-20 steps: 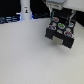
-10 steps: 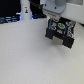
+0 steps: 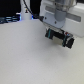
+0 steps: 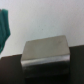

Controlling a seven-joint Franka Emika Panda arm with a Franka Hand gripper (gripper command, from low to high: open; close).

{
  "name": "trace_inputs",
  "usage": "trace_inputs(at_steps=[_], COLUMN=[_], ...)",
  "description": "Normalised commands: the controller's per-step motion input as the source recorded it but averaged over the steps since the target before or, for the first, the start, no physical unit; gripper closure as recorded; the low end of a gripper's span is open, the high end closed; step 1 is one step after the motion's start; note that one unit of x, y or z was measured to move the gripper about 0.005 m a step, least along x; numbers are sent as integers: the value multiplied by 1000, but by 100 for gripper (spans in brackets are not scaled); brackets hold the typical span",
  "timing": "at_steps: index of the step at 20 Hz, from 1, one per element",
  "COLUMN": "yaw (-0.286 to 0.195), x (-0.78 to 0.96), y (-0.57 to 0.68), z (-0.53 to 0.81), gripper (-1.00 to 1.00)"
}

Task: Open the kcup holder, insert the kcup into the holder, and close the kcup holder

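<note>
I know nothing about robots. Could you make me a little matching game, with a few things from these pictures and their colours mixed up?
Things:
1. kcup holder
2. table
3. box
4. blurred object near the box

Colours:
a. grey
b. teal green
c. black
d. white

Pairs: 1-c, 2-d, 3-a, 4-b

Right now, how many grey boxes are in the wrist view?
1. The grey box is in front of the pale surface, beside a dark area. Others may lie outside the frame.
</note>
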Motion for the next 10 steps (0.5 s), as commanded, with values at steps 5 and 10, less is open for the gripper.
trace_inputs(at_steps=[5,10], yaw=[221,182], x=[127,-114], y=[223,268], z=[-164,-95], gripper=[-100,-100])
